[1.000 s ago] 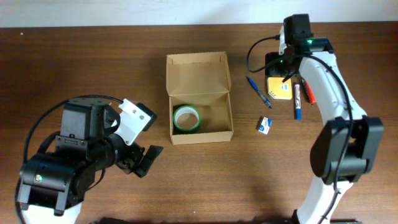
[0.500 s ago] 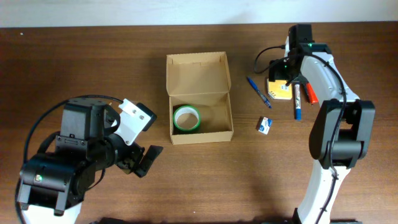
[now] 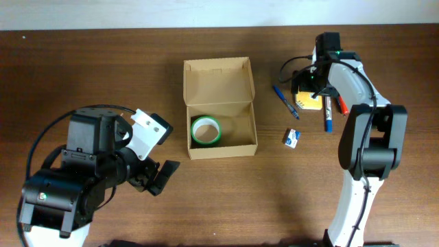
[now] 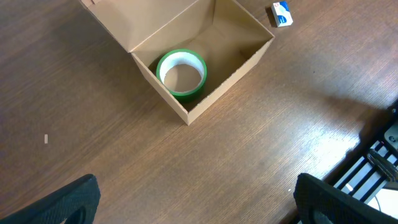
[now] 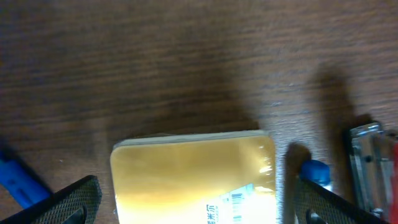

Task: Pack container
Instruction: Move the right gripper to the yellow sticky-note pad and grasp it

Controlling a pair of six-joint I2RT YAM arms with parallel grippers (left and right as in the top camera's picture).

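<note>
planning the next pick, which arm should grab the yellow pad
Right: right fingers, open, hover flanking the yellow pad; left fingers sit far off, beyond the container.

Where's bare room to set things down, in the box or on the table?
Free: container floor right of the tape roll; table between container and blue pen; table front-centre. Crowded: around yellow pad, markers, small carton.

Box point(image 3: 218, 81) tan; tape point(image 3: 205, 130) green, white inside; pad point(image 5: 193, 171) yellow; pen point(image 3: 285, 101) blue; packet point(image 3: 292, 138) blue-white; table point(image 3: 103, 68) dark brown woodgrain
</note>
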